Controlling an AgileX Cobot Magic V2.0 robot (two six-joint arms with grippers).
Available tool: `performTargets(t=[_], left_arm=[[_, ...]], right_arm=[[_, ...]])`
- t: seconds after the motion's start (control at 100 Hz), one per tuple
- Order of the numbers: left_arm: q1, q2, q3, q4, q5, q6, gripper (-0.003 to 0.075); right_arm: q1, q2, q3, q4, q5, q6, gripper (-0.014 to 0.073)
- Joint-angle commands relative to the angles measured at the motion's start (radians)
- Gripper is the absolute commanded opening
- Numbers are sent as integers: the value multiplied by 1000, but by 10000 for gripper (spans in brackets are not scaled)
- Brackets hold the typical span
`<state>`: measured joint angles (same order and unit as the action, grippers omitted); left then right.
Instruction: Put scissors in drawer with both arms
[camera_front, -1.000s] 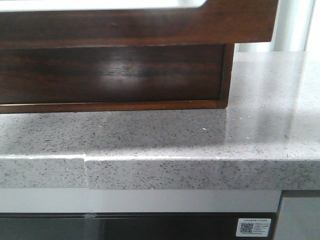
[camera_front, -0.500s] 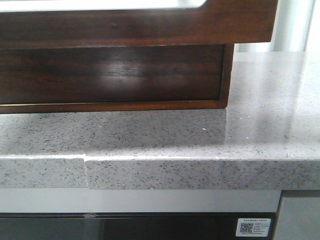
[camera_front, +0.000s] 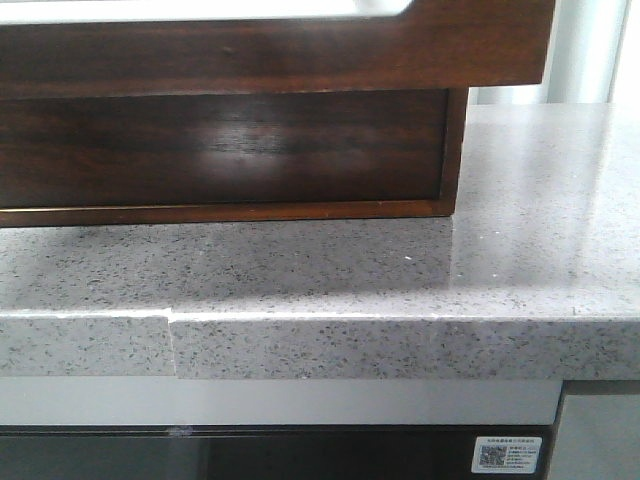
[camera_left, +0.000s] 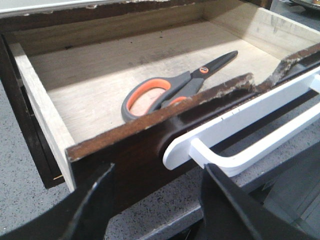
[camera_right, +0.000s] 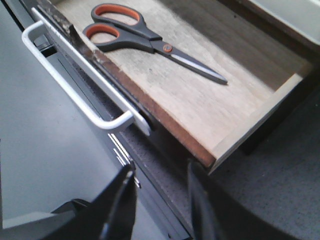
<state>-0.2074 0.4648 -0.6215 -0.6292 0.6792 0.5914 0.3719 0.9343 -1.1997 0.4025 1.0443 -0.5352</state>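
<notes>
The scissors (camera_left: 165, 92) have grey handles with orange loops and lie flat on the pale floor of the open drawer (camera_left: 135, 150); they also show in the right wrist view (camera_right: 145, 37). The drawer's dark brown front carries a white bar handle (camera_left: 240, 145). My left gripper (camera_left: 157, 170) is open and empty, just in front of the drawer's front panel, beside one end of the handle. My right gripper (camera_right: 161, 169) is open and empty, near the drawer's other front corner (camera_right: 212, 157). In the front view the pulled-out drawer front (camera_front: 270, 50) fills the top; neither gripper shows there.
The drawer unit (camera_front: 220, 150) stands on a speckled grey stone countertop (camera_front: 400, 270), whose front edge (camera_front: 350, 345) lies below the drawer. The white handle (camera_right: 75, 90) juts out past the counter's edge. A grey cabinet face (camera_front: 300, 400) lies under the counter.
</notes>
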Motion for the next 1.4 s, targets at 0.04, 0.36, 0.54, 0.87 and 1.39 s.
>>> performTargets(t=[0.04,0.36,0.54,0.87,1.39], left_arm=[[-6,15,-25,-40,-88,4,362],[-6,15,-25,-38,-103,4,-20],[-6,15,-25,-42,-99,4,-20],[-6,7,-18,-42,-101,4,-20],[21,-347,495,102,-737,-104,-20]], right_arm=[[-7,-54,32,23,-97,3,177],[-7,-61,39,23,-105,3,-69],[-7,-61,39,23,-37,3,-69],[-7,-61,39,23,-30,3,-69],[-7,-61,39,23,-30,3,-69]])
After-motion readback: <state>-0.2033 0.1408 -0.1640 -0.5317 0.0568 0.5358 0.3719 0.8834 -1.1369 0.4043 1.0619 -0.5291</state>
